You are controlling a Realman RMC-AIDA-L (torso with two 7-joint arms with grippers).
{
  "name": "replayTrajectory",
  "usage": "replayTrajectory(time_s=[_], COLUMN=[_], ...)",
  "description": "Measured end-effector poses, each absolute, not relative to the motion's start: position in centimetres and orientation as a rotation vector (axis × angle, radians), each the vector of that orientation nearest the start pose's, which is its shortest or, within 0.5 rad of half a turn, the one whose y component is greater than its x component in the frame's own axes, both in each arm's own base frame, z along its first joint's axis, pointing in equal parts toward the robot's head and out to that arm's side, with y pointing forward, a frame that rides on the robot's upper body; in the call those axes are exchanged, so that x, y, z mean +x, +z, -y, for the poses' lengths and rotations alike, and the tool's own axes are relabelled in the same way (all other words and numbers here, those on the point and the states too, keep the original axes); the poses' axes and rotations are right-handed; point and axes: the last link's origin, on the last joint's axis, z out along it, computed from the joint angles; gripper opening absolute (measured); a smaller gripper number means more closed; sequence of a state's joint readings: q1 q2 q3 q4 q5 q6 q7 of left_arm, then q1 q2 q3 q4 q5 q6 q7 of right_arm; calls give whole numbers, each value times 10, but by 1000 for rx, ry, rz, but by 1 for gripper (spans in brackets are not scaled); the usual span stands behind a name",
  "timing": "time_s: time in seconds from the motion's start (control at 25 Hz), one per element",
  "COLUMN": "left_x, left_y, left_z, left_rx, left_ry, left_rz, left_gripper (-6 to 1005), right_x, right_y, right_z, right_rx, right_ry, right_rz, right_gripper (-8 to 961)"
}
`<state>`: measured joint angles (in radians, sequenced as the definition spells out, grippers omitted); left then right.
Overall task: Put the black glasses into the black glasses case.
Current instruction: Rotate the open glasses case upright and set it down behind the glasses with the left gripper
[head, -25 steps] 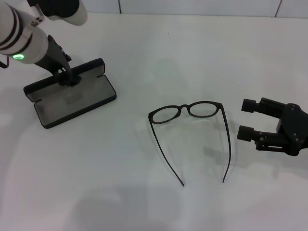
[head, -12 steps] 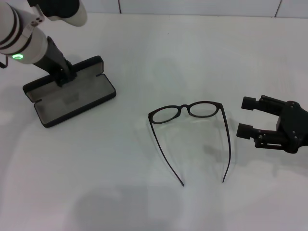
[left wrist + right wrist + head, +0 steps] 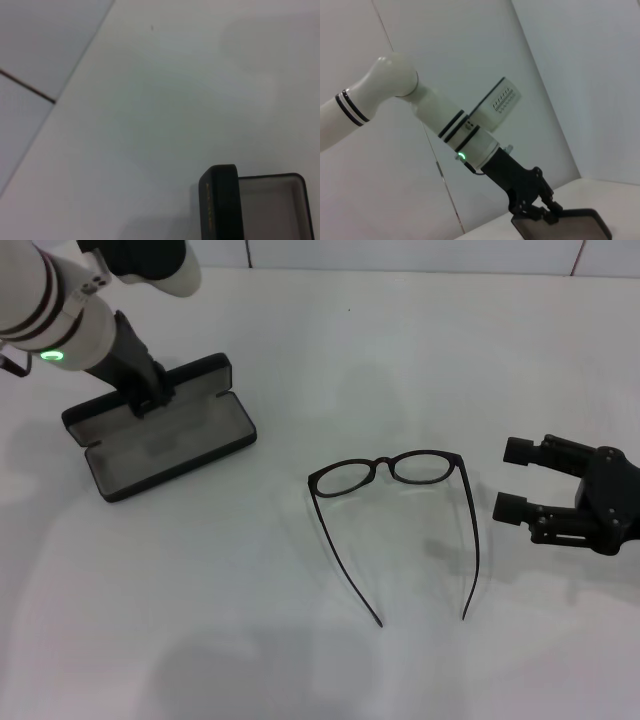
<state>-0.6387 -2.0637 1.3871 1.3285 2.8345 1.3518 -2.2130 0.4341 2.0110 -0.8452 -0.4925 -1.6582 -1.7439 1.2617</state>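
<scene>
— One thing has shifted in the last second: the black glasses case (image 3: 160,428), upper left of the head view, has slid a little right and up the frame, my left tool (image 3: 150,398) gripping its raised lid.

— What does that do for the task?

— It draws the open case nearer the black glasses (image 3: 395,520), so the carry should be shorter. They lie flat on the desk (image 3: 300,660), centre frame, untouched.

— Which way do they point?

— Lenses toward the top of the frame, temples spread and trailing toward the bottom edge; the front bar runs left to right.

— Your right tool?

— My right tool (image 3: 518,480) waits just right of them, jaws open, empty.
</scene>
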Motion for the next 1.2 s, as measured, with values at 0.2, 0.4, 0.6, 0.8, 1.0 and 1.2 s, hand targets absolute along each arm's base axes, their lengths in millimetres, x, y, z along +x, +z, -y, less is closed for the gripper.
replayTrajectory(time_s=[0.2,0.4,0.6,0.8,1.0,1.2], left_x=[-175,-151,-130,-109,-91,-85], left_y=[27,20,1,-22,-54,-79], left_z=[-394,-389,-381,-376,-373,-377], left_rx=[-2465,-2475,-2507,-2522,-2532,-2543], left_ry=[681,662,688,682,661,661], left_rz=[234,120,-29,-165,-306,-364], left_gripper=[209,216,223,230,238,245], right_x=[267,270,272,269,266,265], right_y=[10,10,8,8,3,-6], right_z=[-287,-284,-271,-253,-240,-233], right_rx=[-2694,-2688,-2726,-2783,-2825,-2865], right_ry=[1109,1108,1126,1209,1279,1289], right_rz=[-606,-619,-624,-537,-507,-548], right_gripper=[870,869,869,870,870,869])
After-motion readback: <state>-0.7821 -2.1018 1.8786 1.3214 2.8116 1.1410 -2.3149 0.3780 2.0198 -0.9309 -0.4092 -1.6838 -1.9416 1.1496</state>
